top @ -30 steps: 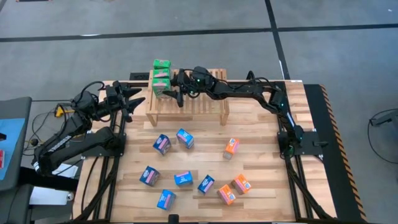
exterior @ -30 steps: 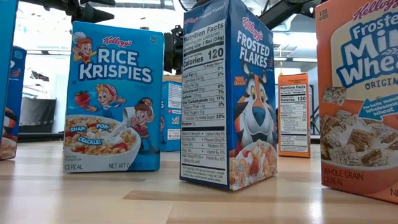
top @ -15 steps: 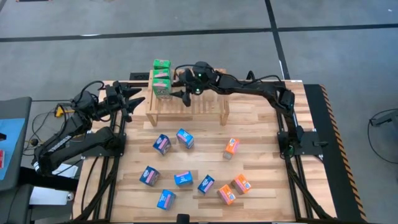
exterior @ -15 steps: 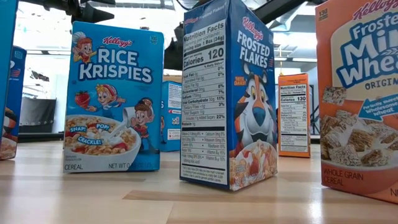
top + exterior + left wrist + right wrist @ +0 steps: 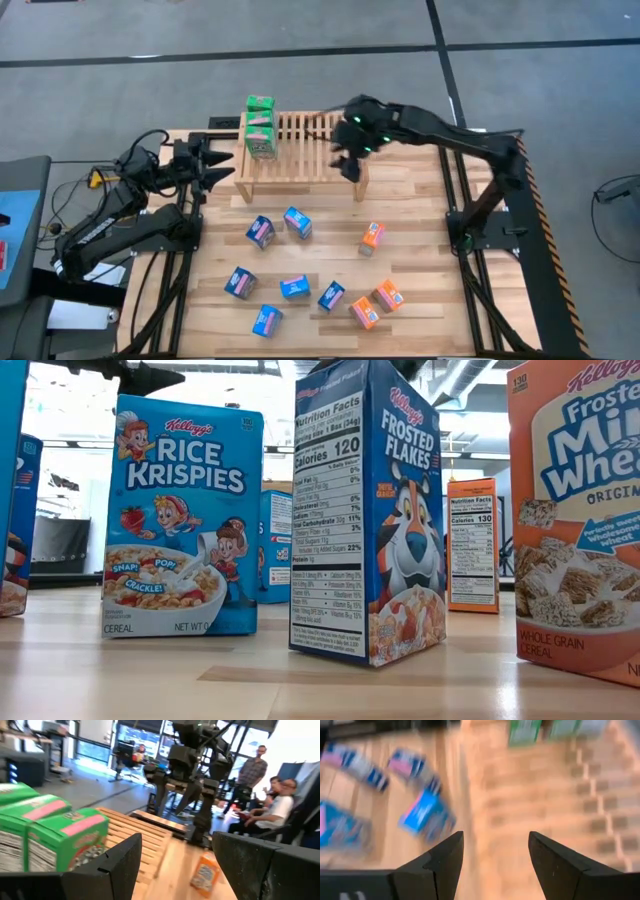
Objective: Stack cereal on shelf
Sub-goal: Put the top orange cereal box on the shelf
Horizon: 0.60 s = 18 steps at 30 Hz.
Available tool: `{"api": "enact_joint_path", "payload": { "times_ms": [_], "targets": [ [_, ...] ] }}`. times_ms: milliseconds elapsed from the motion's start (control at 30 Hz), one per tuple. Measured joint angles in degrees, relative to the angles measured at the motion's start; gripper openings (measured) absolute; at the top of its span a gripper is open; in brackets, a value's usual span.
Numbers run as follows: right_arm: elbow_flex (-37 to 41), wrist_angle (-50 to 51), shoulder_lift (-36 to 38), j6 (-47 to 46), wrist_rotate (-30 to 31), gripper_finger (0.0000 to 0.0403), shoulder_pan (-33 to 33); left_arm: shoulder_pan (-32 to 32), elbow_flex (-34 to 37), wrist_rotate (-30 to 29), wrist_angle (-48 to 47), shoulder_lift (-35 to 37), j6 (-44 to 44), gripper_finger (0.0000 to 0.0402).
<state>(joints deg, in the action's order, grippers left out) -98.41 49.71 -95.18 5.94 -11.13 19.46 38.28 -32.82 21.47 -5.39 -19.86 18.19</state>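
Right gripper (image 5: 348,160) hangs over the right end of the shelf (image 5: 310,150), jaws parted, holding nothing. Three green cereal boxes (image 5: 259,126) sit on the shelf's left end. Blue and orange boxes (image 5: 296,221) dot the table (image 5: 420,250). Left gripper (image 5: 212,168) waits beside the shelf, jaws apart, empty.

Table (image 5: 420,250); shelf (image 5: 300,150); scattered cereal (image 5: 296,222)
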Motion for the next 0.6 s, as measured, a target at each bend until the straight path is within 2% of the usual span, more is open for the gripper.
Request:
{"api": "enact_joint_path", "payload": {
  "times_ms": [67, 167, 333, 433, 600],
  "targets": [
    [0.1, 8.1, 2.5, -2.5, 1.7, 0.0249, -2.2, 0.0, 0.0, 1.2, 0.0, 0.0, 1.2, 0.0233],
    [2.7, 14.8, 6.7, -7.1, 3.9, 0.0249, -6.6, 0.0, 0.0, 2.0, 0.0, 0.0, 1.4, 0.0233],
    [10.0, 18.5, 12.1, -10.1, 6.1, 0.0249, -16.0, 0.0, 0.0, 1.2, 0.0, -0.6, 1.4, 0.0233],
    [13.5, 18.8, 12.2, -6.9, 6.4, 0.0249, -21.7, 0.0, 0.0, 1.3, -0.1, -2.0, 1.6, 0.0233],
    [14.7, 20.3, 8.0, -2.6, 5.7, 0.0252, -28.1, 0.0, 0.0, 2.7, -0.4, -5.2, 2.8, 0.0233]
  ]
}}
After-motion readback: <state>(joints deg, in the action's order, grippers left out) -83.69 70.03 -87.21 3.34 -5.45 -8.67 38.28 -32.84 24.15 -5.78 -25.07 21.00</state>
